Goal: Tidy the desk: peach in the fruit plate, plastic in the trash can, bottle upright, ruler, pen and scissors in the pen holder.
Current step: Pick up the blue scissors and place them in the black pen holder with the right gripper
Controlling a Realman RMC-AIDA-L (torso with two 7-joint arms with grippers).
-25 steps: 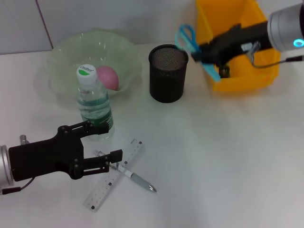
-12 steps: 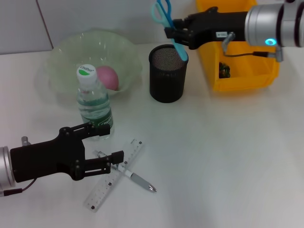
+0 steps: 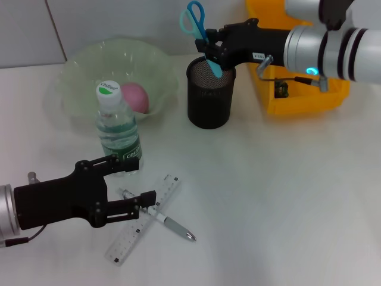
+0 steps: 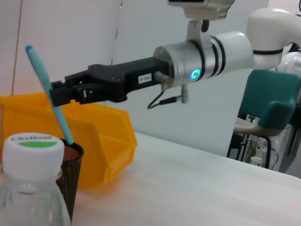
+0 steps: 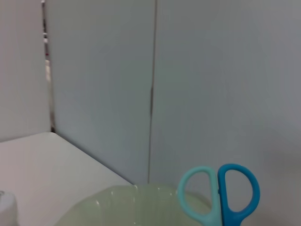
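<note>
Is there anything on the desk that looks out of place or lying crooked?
Yes. The ruler and the pen lie crossed on the desk beside the left hand, outside the pen holder. The right hand holds the scissors tips-down into that holder.

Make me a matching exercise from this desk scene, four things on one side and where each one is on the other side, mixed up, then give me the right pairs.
Things:
1. peach
2. scissors
3. pen
4. bottle

Places:
A. lying on the table, crossed with the ruler
B. standing upright in front of the green bowl
C. inside the green bowl
D. held by the right claw, tip at the mouth of the black mesh cup

Pairs: 1-C, 2-D, 3-A, 4-B
</note>
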